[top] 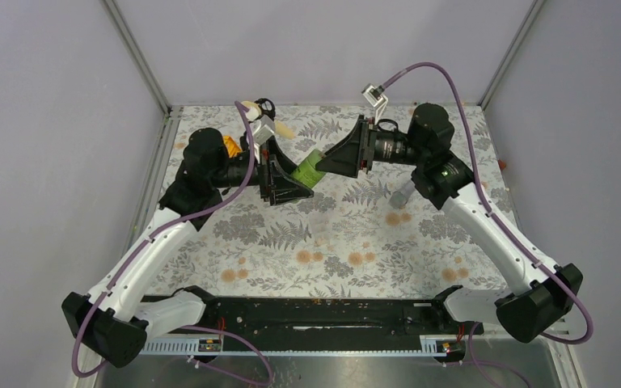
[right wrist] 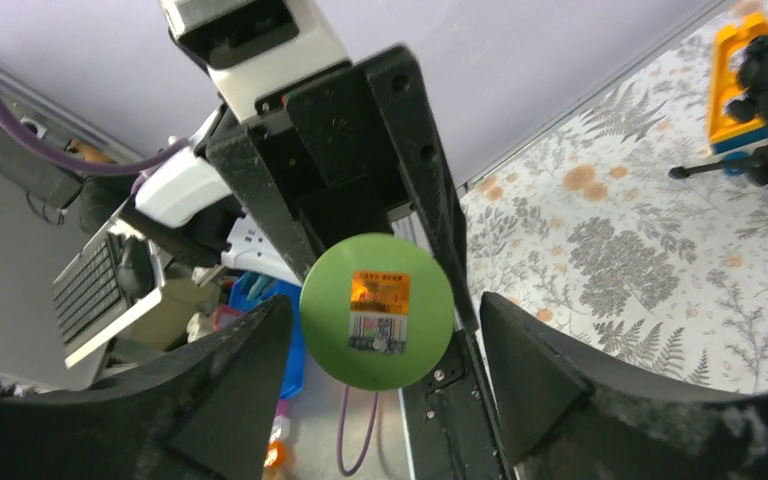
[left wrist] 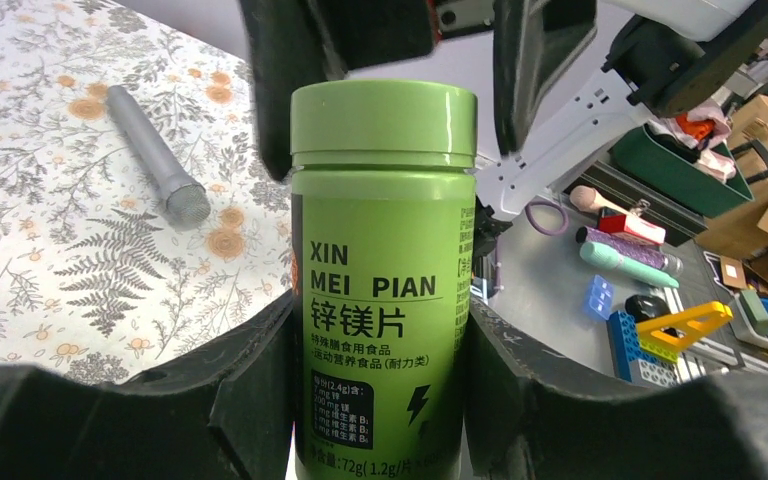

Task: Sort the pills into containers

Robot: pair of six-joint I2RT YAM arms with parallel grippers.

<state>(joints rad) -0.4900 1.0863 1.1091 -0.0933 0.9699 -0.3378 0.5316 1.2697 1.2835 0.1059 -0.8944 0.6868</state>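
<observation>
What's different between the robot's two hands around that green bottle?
The left hand is clamped around the green bottle; the right hand stands open, fingers either side of the cap with gaps showing. The left hand holds the bottle's lower body, the right hand faces its cap end. Both are black and two-fingered.

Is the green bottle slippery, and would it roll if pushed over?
Probably a little slippery: the green bottle looks smooth and shiny. It's round, so lying down it would likely roll. It seems stiff: the left gripper squeezes its sides without denting them.
</observation>
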